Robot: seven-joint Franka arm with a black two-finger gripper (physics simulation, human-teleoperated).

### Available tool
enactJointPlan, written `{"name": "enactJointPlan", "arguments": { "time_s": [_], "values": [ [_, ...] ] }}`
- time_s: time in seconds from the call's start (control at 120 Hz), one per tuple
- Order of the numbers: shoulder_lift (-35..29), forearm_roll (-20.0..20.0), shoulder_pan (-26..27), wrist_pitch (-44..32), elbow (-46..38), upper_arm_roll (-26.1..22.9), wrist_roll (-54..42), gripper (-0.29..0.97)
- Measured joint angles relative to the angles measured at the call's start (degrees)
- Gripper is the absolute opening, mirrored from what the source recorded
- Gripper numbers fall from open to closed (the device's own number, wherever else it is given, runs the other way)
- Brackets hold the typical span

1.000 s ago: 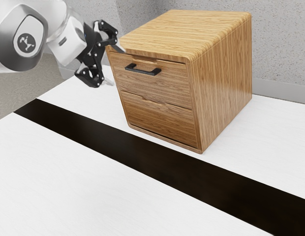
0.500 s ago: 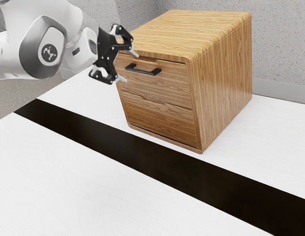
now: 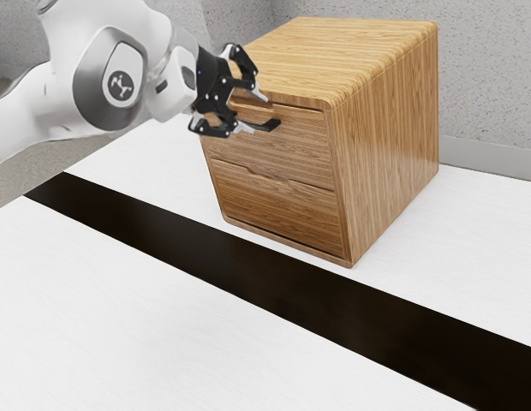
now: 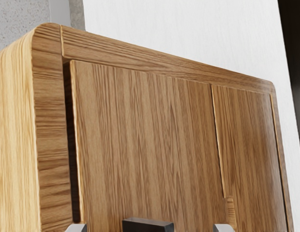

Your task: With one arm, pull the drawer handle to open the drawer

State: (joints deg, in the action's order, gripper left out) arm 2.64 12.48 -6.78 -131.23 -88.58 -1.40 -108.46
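Cabinet (image 3: 368, 128) stands on the white worktop (image 3: 94, 325), right of centre in the exterior view, its front turned toward the frame's lower left. The drawer (image 3: 291, 147) is the upper of two. Its front looks flush with the carcass, so I judge it shut.

The arm (image 3: 103, 81) enters from the upper left and holds the tool (image 3: 255, 115) facing the drawer front. Presumably this lets the fingers close over the bar and the pull run straight out along the drawer's travel.

Tool state: fingers apart, one above and one below the handle (image 3: 269, 126), nothing clamped. The wrist view agrees: the handle (image 4: 147, 224) lies between two fingertips (image 4: 76, 227) with bare wood showing on either side, so I see no contact.

Handle relative to tool: inside the finger span, roughly midway between the tips. The tool covers the end nearer the frame's left; the other end pokes out toward the right. Judgement: tool is lined up, grasp not made, pull not begun.
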Motion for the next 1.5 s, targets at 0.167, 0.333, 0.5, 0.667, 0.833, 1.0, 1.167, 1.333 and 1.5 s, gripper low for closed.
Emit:
{"name": "enactJointPlan", "arguments": {
  "time_s": [0.167, 0.333, 0.5, 0.667, 0.833, 1.0, 1.167, 1.333, 1.5],
  "values": [
    [0.55, 0.48, -1.75, 0.11, 0.3, 0.07, -0.78, 0.28],
    [3.63, 0.73, -4.34, 0.8, 3.03, -0.18, -1.41, 0.28],
    [5.49, 1.01, -3.81, 1.2, 3.66, -0.27, -1.87, 0.27],
    [6.6, 1.36, -3.96, 1.37, 3.89, -0.21, -2.23, 0.27],
    [7.24, 1.47, -4.58, 1.34, 4.03, -0.1, -2.49, 0.27],
    [7.1, 1.7, -4.69, 1.34, 3.88, -0.1, -2.67, 0.14],
    [6.63, 1.74, -4.85, 1.31, 3.22, -0.12, -2.61, 0.03],
    [4.34, 1.47, -5.16, 1.64, 0.49, 0.03, -2.57, -0.04],
    [-0.96, 1.3, -5.6, 1.77, -5.27, 0.22, -2.63, -0.07]
  ]
}}
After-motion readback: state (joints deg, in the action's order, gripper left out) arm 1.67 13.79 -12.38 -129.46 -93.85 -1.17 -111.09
